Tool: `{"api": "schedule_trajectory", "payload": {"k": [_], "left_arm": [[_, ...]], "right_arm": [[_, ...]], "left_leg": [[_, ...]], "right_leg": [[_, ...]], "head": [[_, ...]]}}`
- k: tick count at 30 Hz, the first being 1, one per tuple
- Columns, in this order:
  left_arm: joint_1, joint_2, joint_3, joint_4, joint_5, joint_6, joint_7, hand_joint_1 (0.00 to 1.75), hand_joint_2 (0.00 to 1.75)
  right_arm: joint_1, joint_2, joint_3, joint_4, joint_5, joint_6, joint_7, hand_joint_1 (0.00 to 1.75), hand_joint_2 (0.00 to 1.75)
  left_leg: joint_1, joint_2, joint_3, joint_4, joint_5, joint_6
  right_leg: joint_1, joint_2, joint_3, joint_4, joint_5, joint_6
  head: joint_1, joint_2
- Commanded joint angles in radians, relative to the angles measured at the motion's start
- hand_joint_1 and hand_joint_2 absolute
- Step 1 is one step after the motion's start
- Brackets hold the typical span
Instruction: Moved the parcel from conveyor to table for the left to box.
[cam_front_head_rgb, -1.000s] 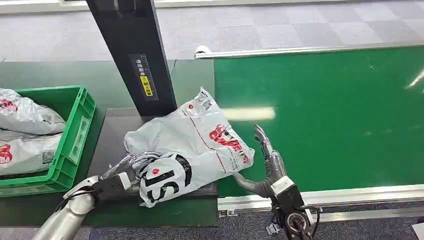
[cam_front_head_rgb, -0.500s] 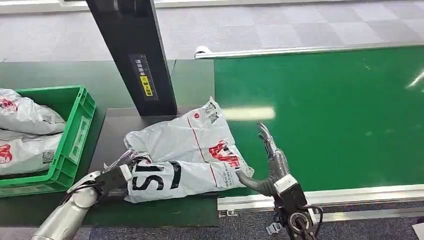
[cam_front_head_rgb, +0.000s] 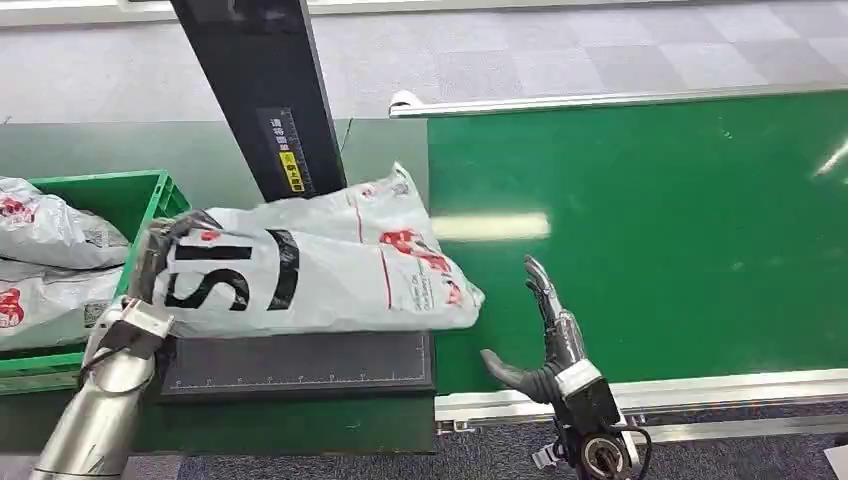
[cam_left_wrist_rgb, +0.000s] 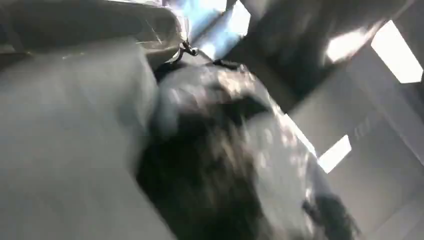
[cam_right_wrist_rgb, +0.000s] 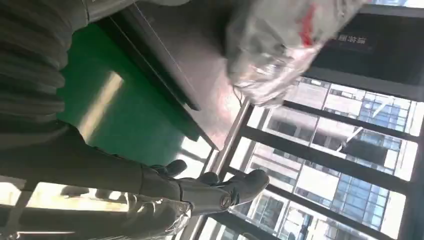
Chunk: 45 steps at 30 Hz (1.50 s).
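Note:
The parcel (cam_front_head_rgb: 310, 265) is a grey plastic mailer bag with black letters and red marks. It hangs lifted above the dark table pad (cam_front_head_rgb: 300, 362), stretched from the green crate to the conveyor's edge. My left hand (cam_front_head_rgb: 160, 262) grips its left end, right beside the crate's rim. In the left wrist view the bag (cam_left_wrist_rgb: 235, 165) is a close blur. My right hand (cam_front_head_rgb: 545, 340) is open over the green conveyor belt (cam_front_head_rgb: 650, 230), apart from the parcel's right tip. In the right wrist view its fingers (cam_right_wrist_rgb: 210, 192) are spread, with the parcel (cam_right_wrist_rgb: 280, 45) beyond them.
A green crate (cam_front_head_rgb: 145, 300) at the left holds grey parcels (cam_front_head_rgb: 45, 235). A black post (cam_front_head_rgb: 265, 100) rises from the table. The conveyor's metal rail (cam_front_head_rgb: 640, 392) runs along the near edge.
My left hand has lifted the parcel off the table pad and carried it left toward the crate. My right hand has drawn back slightly and stays open.

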Motion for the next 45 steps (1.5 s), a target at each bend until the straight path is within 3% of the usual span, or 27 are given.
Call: {"api": "schedule_trajectory", "payload": {"k": [1, 6, 9, 10, 14, 16, 21, 31, 32, 33, 40, 45], "left_arm": [[-0.157, 0.068, 0.25, -0.086, -0.091, 0.183, 0.097, 1.75, 1.75], [-0.213, 0.2, 0.372, 0.02, -0.195, 0.259, 0.154, 1.75, 1.75], [-0.256, 0.239, 0.413, 0.133, -0.305, 0.291, 0.194, 1.75, 1.75], [-0.276, 0.276, 0.413, 0.204, -0.484, 0.357, 0.286, 1.75, 1.75], [-0.447, 0.42, 0.363, 0.605, -0.687, 0.395, 0.423, 1.75, 1.75], [-0.493, 0.435, 0.35, 0.71, -0.695, 0.436, 0.399, 1.75, 1.75], [-0.575, 0.455, 0.314, 0.941, -0.812, 0.447, 0.476, 1.75, 1.75], [-0.604, 0.466, 0.3, 1.103, -0.877, 0.462, 0.541, 1.75, 1.75], [-0.59, 0.456, 0.317, 1.096, -0.858, 0.465, 0.529, 1.24, 1.75], [-0.582, 0.452, 0.32, 1.093, -0.856, 0.47, 0.527, 0.0, 1.75], [-0.563, 0.393, 0.429, 0.997, -0.636, 0.315, 0.356, 0.0, 1.75], [-0.607, 0.412, 0.412, 0.988, -0.619, 0.271, 0.376, 0.0, 1.75]], "right_arm": [[-0.051, 0.003, -0.002, 0.106, -0.013, -0.012, -0.028, 0.0, 1.75], [-0.066, -0.003, 0.004, 0.125, -0.035, -0.025, -0.026, 0.0, 1.75], [-0.076, -0.004, 0.007, 0.129, -0.038, -0.027, -0.024, 0.0, 1.75], [-0.079, -0.002, 0.007, 0.129, -0.04, -0.027, -0.021, 0.0, 1.75], [-0.062, 0.002, 0.014, 0.115, -0.041, -0.024, -0.013, 0.0, 1.75], [-0.058, 0.001, 0.018, 0.11, -0.039, -0.023, -0.012, 0.0, 1.75], [-0.072, -0.001, 0.008, 0.1, -0.039, -0.031, 0.002, 0.0, 1.75], [-0.059, -0.004, -0.008, 0.083, -0.03, -0.032, 0.02, 0.0, 1.75], [-0.051, -0.005, -0.009, 0.077, -0.028, -0.033, 0.02, 0.0, 1.75], [-0.048, -0.005, -0.01, 0.075, -0.028, -0.033, 0.02, 0.0, 1.75], [-0.041, -0.004, -0.028, 0.066, -0.016, -0.033, 0.021, 0.0, 1.75], [-0.057, -0.003, -0.029, 0.083, -0.016, -0.033, 0.023, 0.0, 1.75]], "left_leg": [[0.002, 0.001, -0.002, 0.002, 0.0, -0.001], [0.002, 0.003, 0.001, 0.0, 0.001, -0.002], [0.002, 0.003, 0.001, 0.0, 0.0, -0.002], [0.002, 0.004, 0.002, -0.001, 0.001, -0.002], [0.002, 0.001, 0.001, 0.0, 0.001, -0.002], [0.002, 0.0, 0.001, 0.0, 0.001, -0.003], [0.002, 0.0, 0.003, -0.002, 0.002, -0.002], [0.001, 0.0, 0.001, -0.001, 0.002, -0.002], [0.001, 0.0, 0.001, -0.002, 0.002, -0.003], [0.001, 0.0, 0.002, -0.002, 0.002, -0.002], [0.002, -0.002, 0.001, -0.002, 0.002, -0.002], [0.002, -0.001, 0.0, 0.0, 0.002, -0.002]], "right_leg": [[0.002, 0.0, -0.002, 0.001, 0.001, -0.001], [0.002, 0.002, -0.001, 0.0, 0.001, -0.002], [0.002, 0.002, 0.001, 0.001, 0.0, -0.001], [0.002, 0.002, 0.0, 0.0, 0.001, -0.002], [0.002, 0.0, 0.001, 0.001, 0.0, -0.002], [0.002, -0.001, 0.001, 0.002, 0.0, -0.002], [0.002, -0.001, 0.002, 0.0, 0.0, -0.002], [0.001, -0.001, 0.001, 0.001, 0.0, -0.001], [0.002, -0.002, 0.001, 0.0, 0.0, -0.002], [0.001, -0.001, 0.001, 0.0, 0.0, -0.001], [0.002, -0.004, 0.002, -0.001, 0.0, -0.001], [0.002, -0.002, 0.0, 0.0, 0.0, -0.001]], "head": [[0.0, 0.0], [0.0, 0.0], [0.001, 0.0], [0.0, 0.0], [0.0, 0.0], [0.001, 0.0], [0.001, 0.0], [0.0, 0.0], [0.001, 0.0], [0.0, 0.0], [0.001, 0.0], [0.0, 0.0]]}}
